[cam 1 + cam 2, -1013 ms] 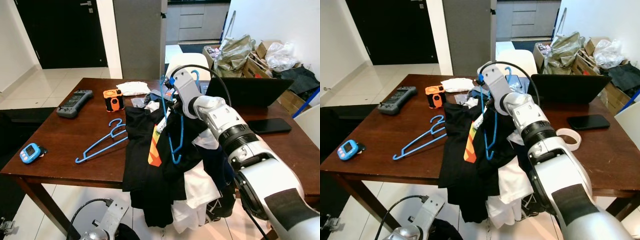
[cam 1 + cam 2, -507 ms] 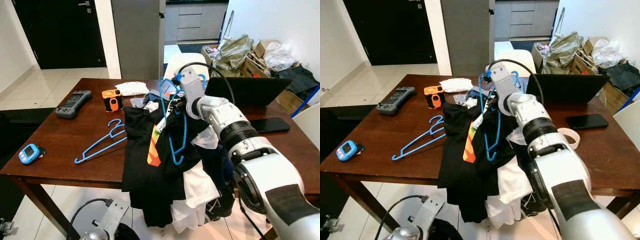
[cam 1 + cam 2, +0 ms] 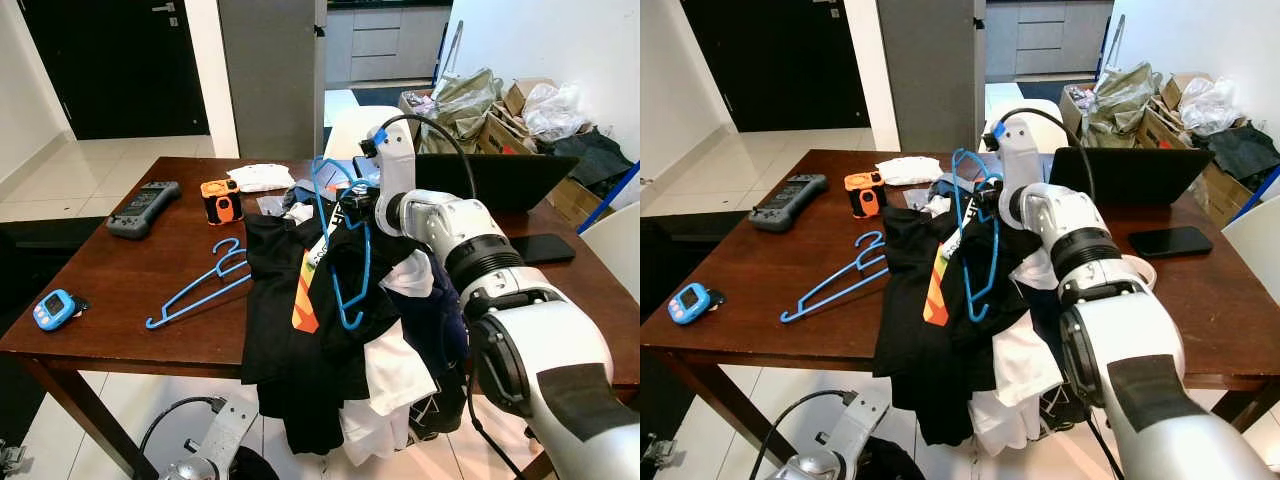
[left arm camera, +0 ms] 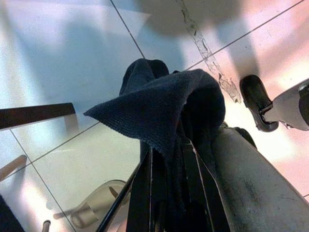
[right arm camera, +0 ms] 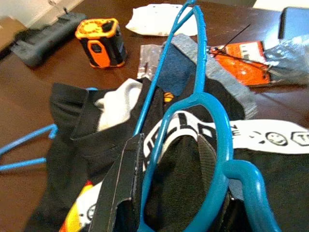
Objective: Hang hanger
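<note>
My right gripper [image 3: 355, 200] is shut on a blue plastic hanger [image 3: 366, 262], holding it near the hook just above a heap of black and white clothes [image 3: 290, 340] that spills over the table's front edge. The right wrist view has the hanger [image 5: 193, 104] curving between the black fingers [image 5: 118, 193], with a black printed shirt [image 5: 188, 174] right below. A second blue hanger [image 3: 198, 286] lies flat on the brown table [image 3: 120, 270], left of the heap. My left arm [image 3: 215, 440] hangs low beside the table; a dark knitted cloth [image 4: 169, 111] is draped over its gripper above the tiled floor.
On the table stand an orange-black device [image 3: 219, 200], a grey controller [image 3: 143, 207], a small blue gadget [image 3: 52, 308], a white cloth [image 3: 262, 176], a dark laptop [image 3: 490, 180] and a phone [image 3: 545, 248]. A white chair [image 3: 350, 128] and piled boxes [image 3: 500, 100] are behind.
My right arm has turned its gripper while staying at about the same height, carrying the blue hanger with it over the clothes. The camera has shifted slightly. The hanger on the table has stayed put.
</note>
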### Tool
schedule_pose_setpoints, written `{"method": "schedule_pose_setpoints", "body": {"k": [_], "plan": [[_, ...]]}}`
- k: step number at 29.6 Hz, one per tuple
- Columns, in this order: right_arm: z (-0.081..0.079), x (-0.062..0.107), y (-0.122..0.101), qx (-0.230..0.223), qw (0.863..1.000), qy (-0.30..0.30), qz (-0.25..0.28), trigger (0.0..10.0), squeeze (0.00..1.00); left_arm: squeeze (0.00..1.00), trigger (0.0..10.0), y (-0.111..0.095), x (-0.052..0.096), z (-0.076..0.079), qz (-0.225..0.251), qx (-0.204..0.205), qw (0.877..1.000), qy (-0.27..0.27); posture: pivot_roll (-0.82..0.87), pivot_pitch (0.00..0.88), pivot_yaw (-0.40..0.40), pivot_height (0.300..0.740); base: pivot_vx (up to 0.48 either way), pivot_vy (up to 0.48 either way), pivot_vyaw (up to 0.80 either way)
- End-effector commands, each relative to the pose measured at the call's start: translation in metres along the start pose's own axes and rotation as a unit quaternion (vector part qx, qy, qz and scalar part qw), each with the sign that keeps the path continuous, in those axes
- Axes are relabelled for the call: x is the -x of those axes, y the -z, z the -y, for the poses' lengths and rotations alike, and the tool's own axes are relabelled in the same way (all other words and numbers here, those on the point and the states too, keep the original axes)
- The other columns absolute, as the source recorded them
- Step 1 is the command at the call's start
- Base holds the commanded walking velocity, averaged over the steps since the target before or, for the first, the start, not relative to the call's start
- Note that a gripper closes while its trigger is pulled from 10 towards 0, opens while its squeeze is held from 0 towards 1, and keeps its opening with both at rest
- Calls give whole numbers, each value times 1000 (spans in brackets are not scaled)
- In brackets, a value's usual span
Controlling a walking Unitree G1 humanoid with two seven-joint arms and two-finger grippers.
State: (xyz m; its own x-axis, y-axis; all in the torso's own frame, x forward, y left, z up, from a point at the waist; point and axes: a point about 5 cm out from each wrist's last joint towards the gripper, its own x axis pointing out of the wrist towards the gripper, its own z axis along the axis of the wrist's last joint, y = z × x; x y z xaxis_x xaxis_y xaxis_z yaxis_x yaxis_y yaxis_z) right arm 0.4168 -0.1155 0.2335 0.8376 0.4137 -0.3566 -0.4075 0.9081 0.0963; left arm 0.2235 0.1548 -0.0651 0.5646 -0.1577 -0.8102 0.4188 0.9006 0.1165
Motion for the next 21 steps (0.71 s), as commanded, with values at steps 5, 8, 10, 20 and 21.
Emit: {"method": "schedule_pose_setpoints", "body": {"k": [5,8,10,20,21], "plan": [[-4,1,-6,-57,998,-17,4,10000,0,0,10000,-2,0,-1,5,-11,1000,-2,11,0,-14,740,0,0,0],[-4,1,-5,-71,997,-20,4,10000,0,0,10000,-2,0,-1,5,-11,1000,-2,10,0,-14,740,0,0,0],[-4,1,-6,-72,997,-20,4,10000,0,0,10000,-2,0,-1,5,-11,1000,-2,10,0,-14,740,0,0,0],[-4,1,-6,-85,996,-22,4,6353,0,0,10000,-2,0,-1,5,-11,1000,-2,12,0,-16,740,0,0,0],[-4,2,-7,-93,995,-23,7,0,0,0,10000,-2,0,-1,5,-11,1000,-2,11,0,-15,740,0,0,0]]}}
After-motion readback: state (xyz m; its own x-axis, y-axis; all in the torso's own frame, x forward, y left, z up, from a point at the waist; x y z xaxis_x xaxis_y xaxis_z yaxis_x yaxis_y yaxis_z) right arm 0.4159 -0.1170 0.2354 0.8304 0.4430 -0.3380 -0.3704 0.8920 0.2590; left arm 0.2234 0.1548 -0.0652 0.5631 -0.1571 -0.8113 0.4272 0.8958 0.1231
